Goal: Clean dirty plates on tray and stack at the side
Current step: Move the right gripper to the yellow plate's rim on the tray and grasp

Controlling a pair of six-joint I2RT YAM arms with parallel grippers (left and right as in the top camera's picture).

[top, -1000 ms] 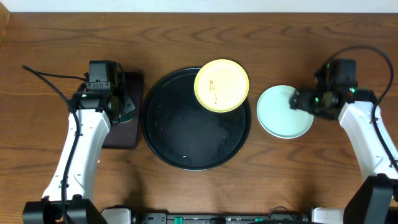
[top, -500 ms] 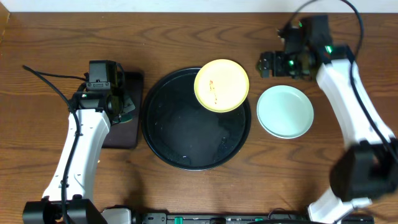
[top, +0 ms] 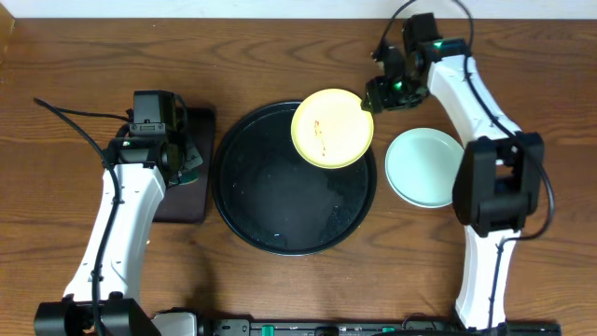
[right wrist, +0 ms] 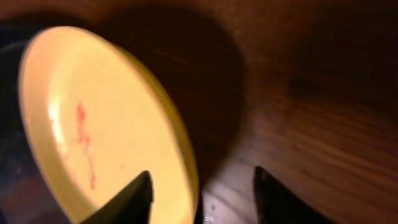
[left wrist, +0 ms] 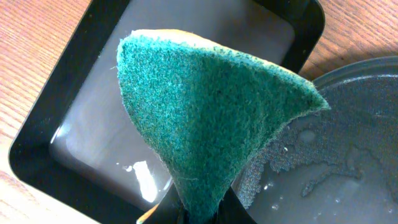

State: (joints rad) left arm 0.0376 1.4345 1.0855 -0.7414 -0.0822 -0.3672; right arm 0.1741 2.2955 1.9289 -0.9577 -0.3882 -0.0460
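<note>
One plate left on the tray

Within the last half second the right gripper [top: 373, 101] has dropped to the pale yellow round plastic plate [top: 332, 128], jaws spread astride its rim. The plate overlaps the large round black tray [top: 280, 219] mid-desk. A pale mint-green plate sits toward the right edge. The left gripper [top: 184, 161], unmoved, pinches a green scouring sponge [left wrist: 205, 112] over the rectangular black tray [left wrist: 37, 155] on the brown wooden desk [top: 75, 56].

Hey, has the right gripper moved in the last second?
Yes. The right gripper left the mint plate, which stayed put, and swung up-left to the rim of the yellow plate.
</note>
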